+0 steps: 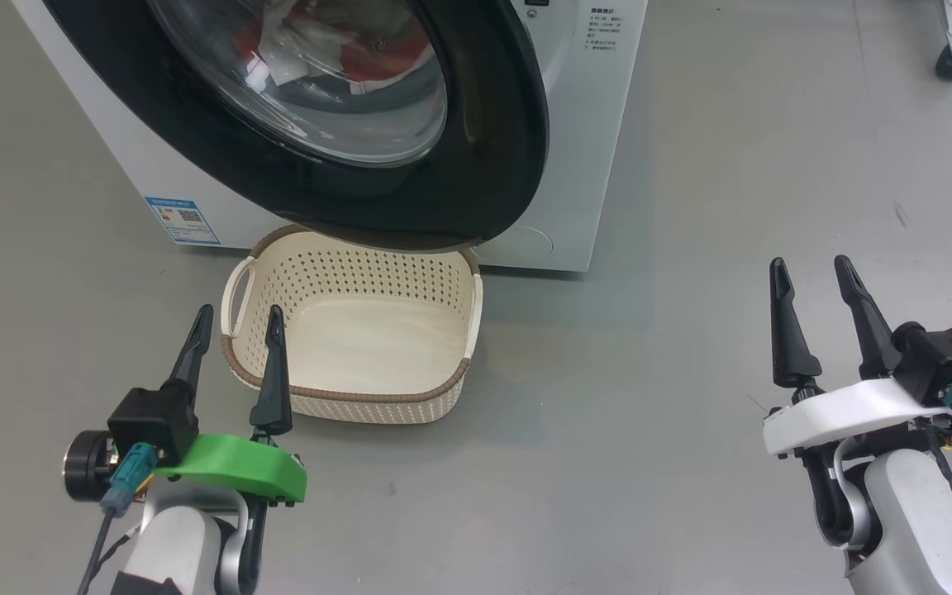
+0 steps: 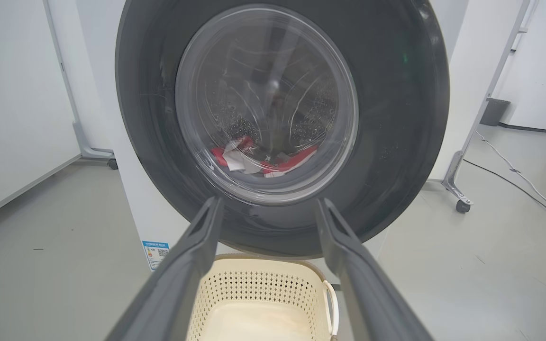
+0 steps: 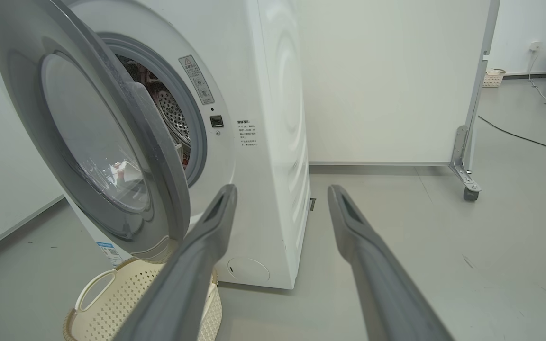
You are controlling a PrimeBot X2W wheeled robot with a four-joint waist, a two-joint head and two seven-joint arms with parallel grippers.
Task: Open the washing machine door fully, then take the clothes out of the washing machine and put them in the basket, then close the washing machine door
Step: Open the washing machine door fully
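The white washing machine (image 1: 583,124) (image 3: 273,142) stands ahead with its black-rimmed washing machine door (image 1: 492,124) (image 2: 396,118) (image 3: 112,142) partly swung out, a gap showing on its right side. Red and white clothes (image 1: 360,58) (image 2: 263,158) lie in the drum behind the glass. The cream basket (image 1: 360,330) (image 2: 254,303) (image 3: 112,303) sits empty on the floor under the door. My left gripper (image 1: 236,326) (image 2: 266,206) is open at the basket's near left rim. My right gripper (image 1: 811,273) (image 3: 282,192) is open, well right of the machine, over bare floor.
A blue sticker (image 1: 183,219) marks the machine's lower left corner. White wheeled panels stand behind, one caster (image 3: 469,192) (image 2: 462,204) to the left, another (image 1: 951,62) at the far right. A cable (image 3: 524,137) runs across the floor.
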